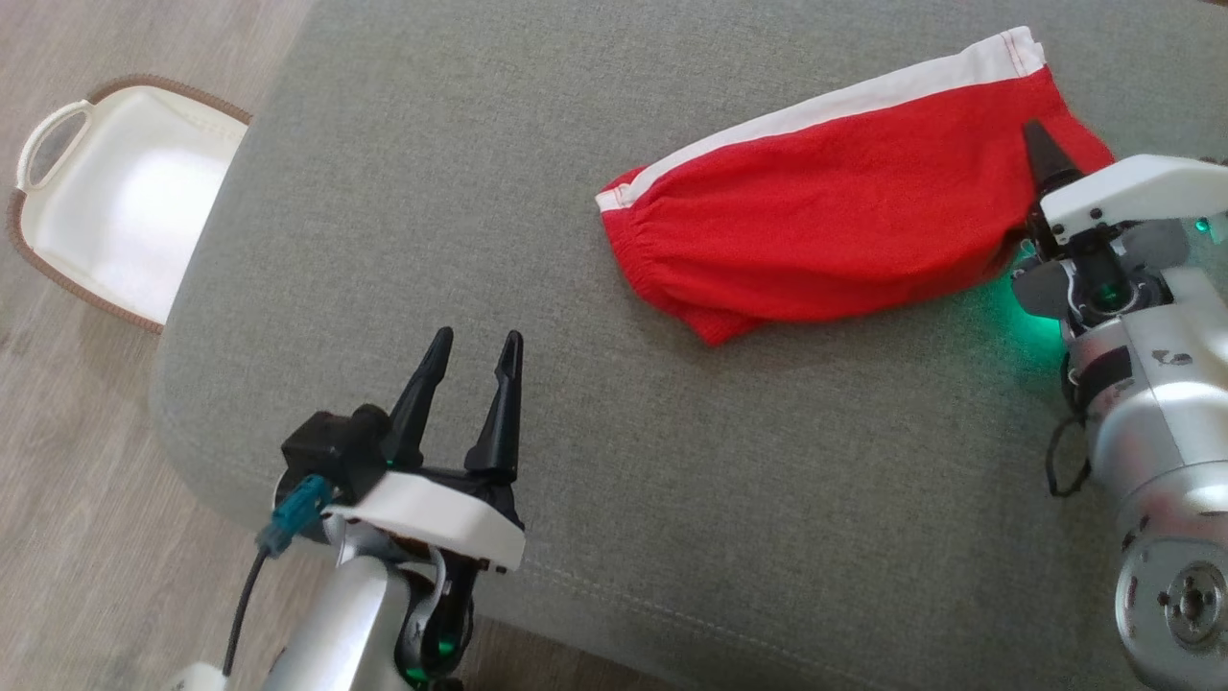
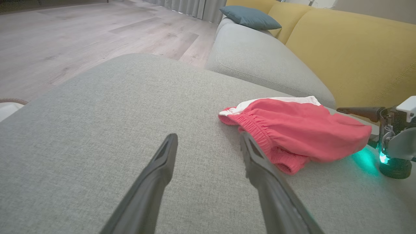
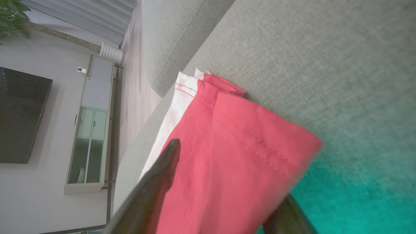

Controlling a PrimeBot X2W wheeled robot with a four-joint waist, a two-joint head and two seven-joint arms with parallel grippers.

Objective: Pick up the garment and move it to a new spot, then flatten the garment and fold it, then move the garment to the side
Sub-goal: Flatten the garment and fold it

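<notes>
One garment [image 1: 825, 211] — red, white stripe. Two grippers — left gripper [image 1: 478, 338] fingers spread, clear of garment; right gripper [image 3: 229, 172] fingers spread astride its end.

Soft bright daylight, green glow [image 3: 357, 201] beside the blurred garment [image 3: 234, 156]

Left gripper [image 1: 478, 340]: two black tapered fingers [image 1: 502, 403], white plate [image 1: 432, 513], black block [image 1: 321, 446], teal plug [image 1: 293, 513], dark cable [image 1: 240, 605], silver forearm [image 1: 341, 624], green lamp [image 1: 443, 648].
Right gripper [image 1: 1031, 182]: black finger [image 1: 1041, 154], white housing [image 1: 1122, 192], screws [image 1: 1055, 228], scuffed silver wrist [image 1: 1151, 403], black loop [image 1: 1055, 470], green light [image 1: 1108, 288].
</notes>
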